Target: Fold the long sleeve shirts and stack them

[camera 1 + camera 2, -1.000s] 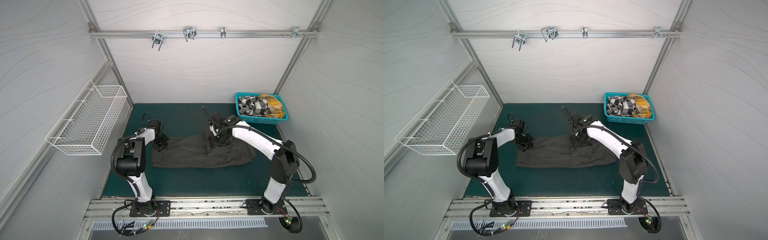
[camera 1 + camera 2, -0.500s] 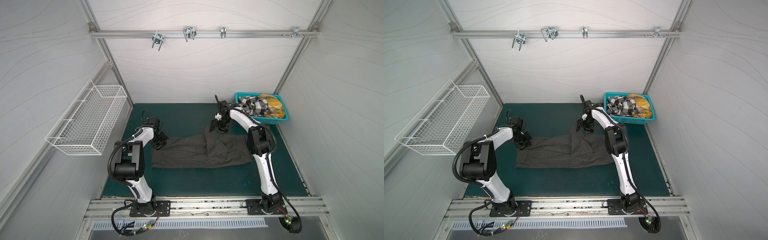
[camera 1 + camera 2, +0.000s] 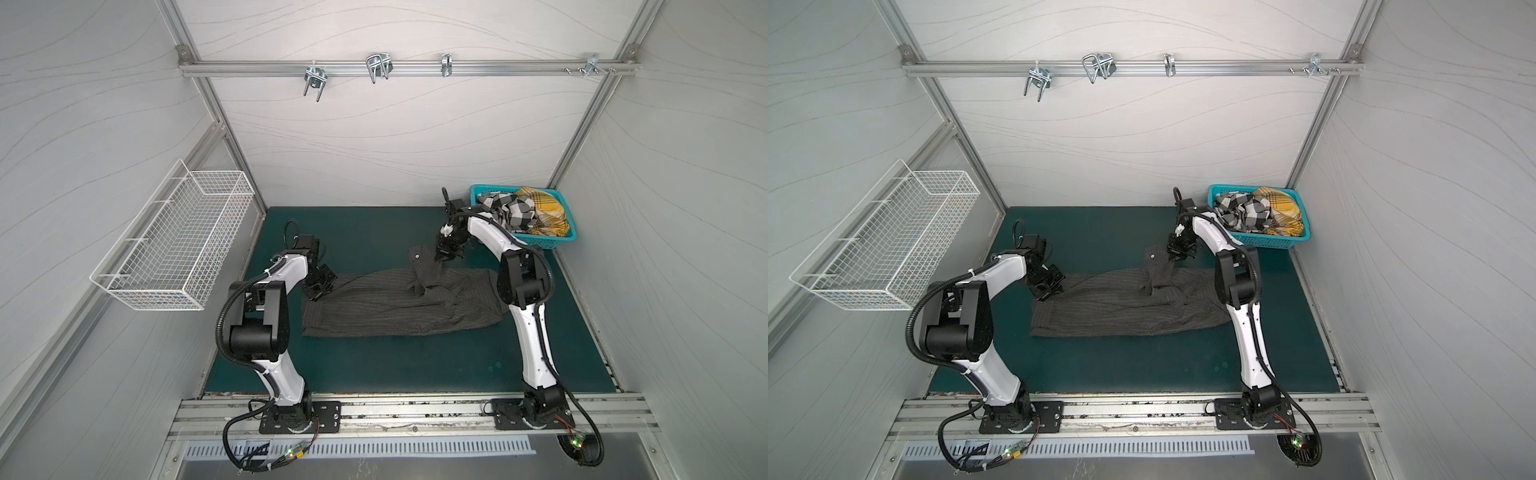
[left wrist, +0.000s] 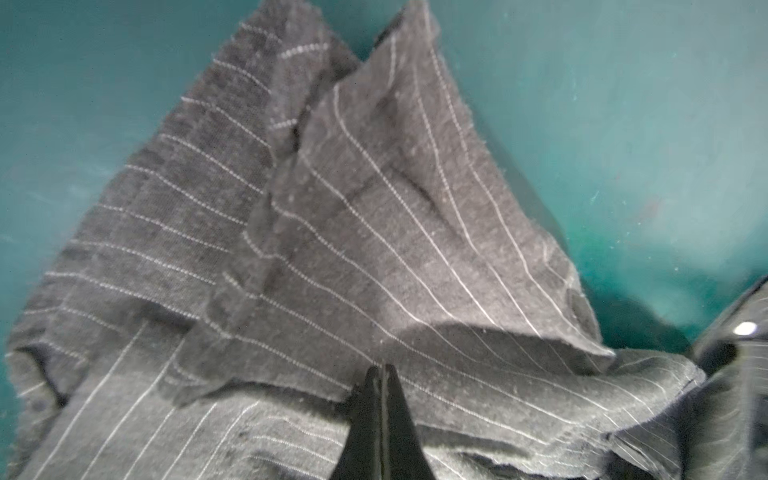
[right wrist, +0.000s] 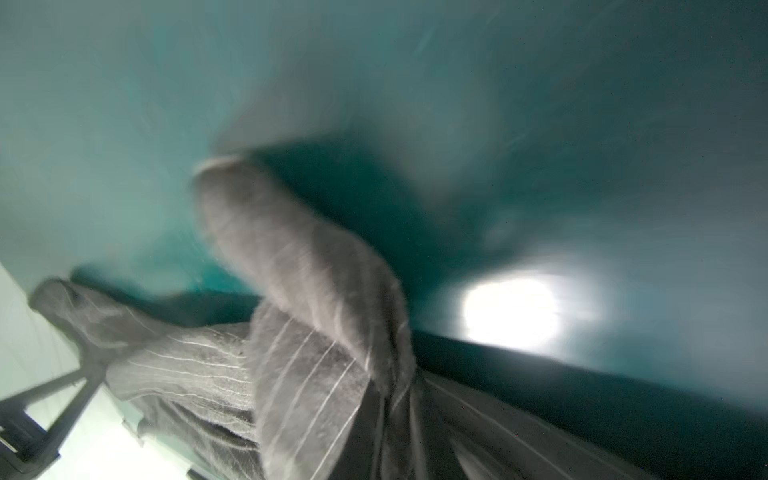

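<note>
A dark charcoal pinstriped long sleeve shirt (image 3: 395, 307) (image 3: 1125, 311) lies spread on the green mat in both top views. My left gripper (image 3: 318, 289) (image 3: 1048, 291) is at its far left corner. In the left wrist view the fingertips (image 4: 382, 368) are pressed together on the striped cloth (image 4: 374, 208). My right gripper (image 3: 440, 257) (image 3: 1173, 255) is shut on one sleeve and holds it raised off the shirt's far edge. That sleeve (image 5: 307, 257) hangs blurred in the right wrist view, where the fingers show at the bottom with cloth between them. A black-and-white checked shirt (image 3: 507, 210) and a mustard plaid one (image 3: 544, 208) lie crumpled in a basket.
The teal basket (image 3: 569, 237) (image 3: 1304, 237) stands at the mat's far right corner, just behind my right arm. A white wire basket (image 3: 178, 241) hangs on the left wall. A metal rail with hooks (image 3: 378, 70) runs across the back wall.
My right arm swung back from over the shirt's middle toward the far right, and its gripper closed on the sleeve, which now stands higher. The left gripper stayed shut at its corner.
</note>
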{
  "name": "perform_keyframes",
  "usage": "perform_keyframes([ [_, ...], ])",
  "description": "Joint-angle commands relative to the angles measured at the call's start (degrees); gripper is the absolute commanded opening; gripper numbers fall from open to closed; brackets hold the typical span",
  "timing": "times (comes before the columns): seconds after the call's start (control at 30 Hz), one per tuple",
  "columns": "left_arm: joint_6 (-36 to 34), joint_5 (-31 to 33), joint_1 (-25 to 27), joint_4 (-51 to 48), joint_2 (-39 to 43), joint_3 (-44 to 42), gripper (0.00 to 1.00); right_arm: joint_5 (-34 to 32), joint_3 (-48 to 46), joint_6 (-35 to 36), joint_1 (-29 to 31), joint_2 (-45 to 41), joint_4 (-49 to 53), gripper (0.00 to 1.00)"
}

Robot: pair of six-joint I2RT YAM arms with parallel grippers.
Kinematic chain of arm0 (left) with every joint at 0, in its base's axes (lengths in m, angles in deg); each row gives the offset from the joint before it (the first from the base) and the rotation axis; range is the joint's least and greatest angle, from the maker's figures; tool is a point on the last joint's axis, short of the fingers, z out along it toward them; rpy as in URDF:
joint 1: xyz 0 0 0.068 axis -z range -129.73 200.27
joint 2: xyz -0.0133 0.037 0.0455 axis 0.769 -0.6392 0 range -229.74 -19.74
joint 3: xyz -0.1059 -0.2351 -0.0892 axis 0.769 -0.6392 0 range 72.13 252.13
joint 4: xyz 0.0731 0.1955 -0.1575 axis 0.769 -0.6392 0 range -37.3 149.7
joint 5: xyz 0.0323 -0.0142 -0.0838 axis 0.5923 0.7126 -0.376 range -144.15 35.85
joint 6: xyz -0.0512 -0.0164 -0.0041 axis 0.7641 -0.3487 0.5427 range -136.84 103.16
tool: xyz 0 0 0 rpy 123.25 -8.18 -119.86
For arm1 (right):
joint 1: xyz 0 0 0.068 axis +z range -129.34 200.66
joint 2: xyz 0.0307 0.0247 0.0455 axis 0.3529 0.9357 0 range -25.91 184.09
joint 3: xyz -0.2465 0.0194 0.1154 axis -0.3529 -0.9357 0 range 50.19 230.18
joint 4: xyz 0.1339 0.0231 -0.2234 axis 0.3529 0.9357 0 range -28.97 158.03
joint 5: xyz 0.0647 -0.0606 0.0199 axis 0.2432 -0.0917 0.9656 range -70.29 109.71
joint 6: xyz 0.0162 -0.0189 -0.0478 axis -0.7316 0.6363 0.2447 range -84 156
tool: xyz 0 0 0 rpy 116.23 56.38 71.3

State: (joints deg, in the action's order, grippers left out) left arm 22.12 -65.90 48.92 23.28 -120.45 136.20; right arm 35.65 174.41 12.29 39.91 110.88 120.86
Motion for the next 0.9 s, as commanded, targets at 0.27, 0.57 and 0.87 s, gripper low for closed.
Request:
perform_keyframes([
  [0.27, 0.9, -0.2, 0.1, 0.6, 0.5, 3.0, 0.03, -18.9, -2.8, 4.5, 10.4, -21.9, -0.4, 0.02],
  [0.57, 3.3, -0.6, 0.1, -3.3, 10.0, 2.3, 0.30, -26.0, -36.0, -8.6, 37.5, -37.4, -7.5, 0.61],
  [0.87, 2.3, -3.9, 6.5, -4.1, 14.1, 1.5, 0.48, -26.4, -40.4, -10.0, 36.2, -45.9, 1.4, 0.74],
])
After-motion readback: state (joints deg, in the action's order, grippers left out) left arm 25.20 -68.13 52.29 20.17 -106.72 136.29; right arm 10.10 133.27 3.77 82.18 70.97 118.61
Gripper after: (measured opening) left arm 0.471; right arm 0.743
